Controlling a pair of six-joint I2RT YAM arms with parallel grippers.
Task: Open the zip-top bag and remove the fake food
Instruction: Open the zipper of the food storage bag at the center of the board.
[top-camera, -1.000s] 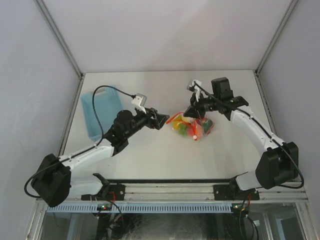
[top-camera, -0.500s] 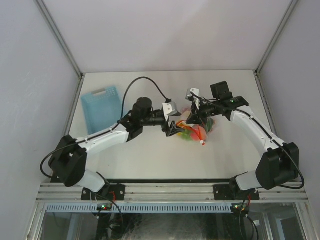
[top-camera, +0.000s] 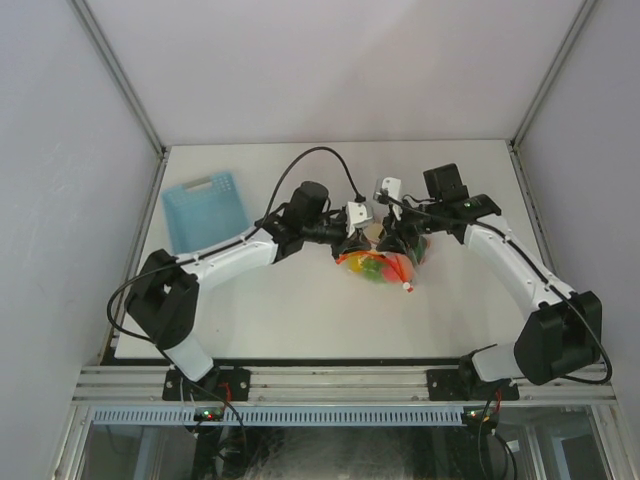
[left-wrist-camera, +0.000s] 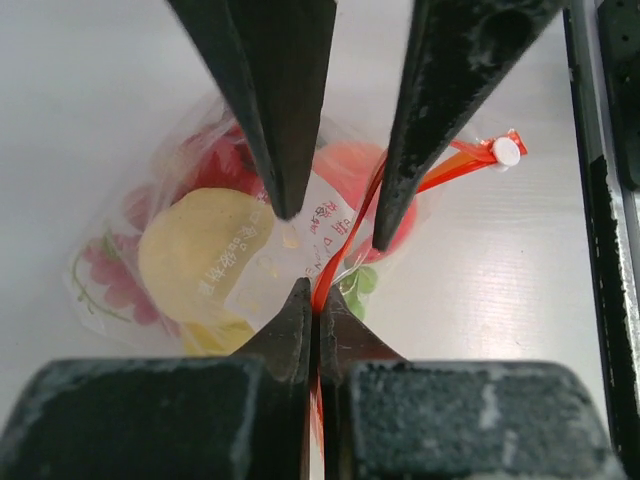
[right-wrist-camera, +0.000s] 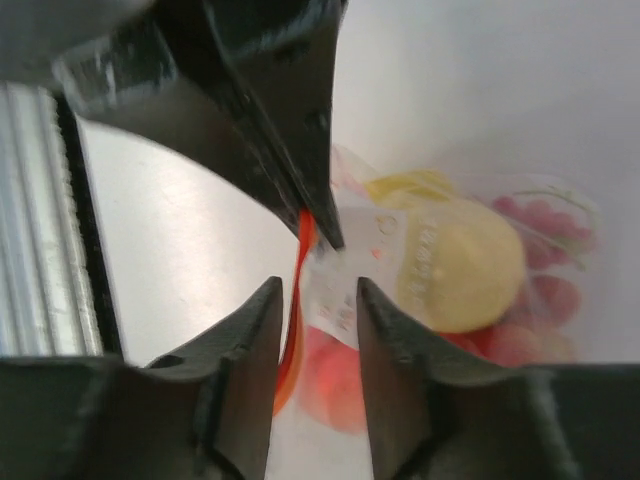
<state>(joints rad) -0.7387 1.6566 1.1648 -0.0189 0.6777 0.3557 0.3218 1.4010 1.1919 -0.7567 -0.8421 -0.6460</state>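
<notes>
The zip-top bag (top-camera: 385, 264) lies mid-table, clear plastic with a red-orange zip strip (left-wrist-camera: 455, 163) and a white label patch (left-wrist-camera: 262, 280). Fake food shows inside it: a yellow piece (left-wrist-camera: 200, 250), red pieces (left-wrist-camera: 215, 165) and a bit of green (left-wrist-camera: 357, 284). My left gripper (left-wrist-camera: 315, 296) is shut on the zip strip at the bag's left end (top-camera: 352, 241). My right gripper (right-wrist-camera: 312, 292) faces it from the right (top-camera: 389, 243), jaws open. The strip (right-wrist-camera: 299, 262) and label edge run loosely between them. The yellow piece (right-wrist-camera: 462, 265) sits just behind.
A light-blue slotted basket (top-camera: 205, 210) stands at the table's far left. Bare table (top-camera: 300, 310) surrounds the bag. The two grippers' fingertips nearly touch above the bag. A white slider tab (left-wrist-camera: 506, 151) ends the strip.
My left arm swung right from mid-table to the bag and shut on its zip strip. My right gripper, shut before, has opened. The bag shifted slightly.
</notes>
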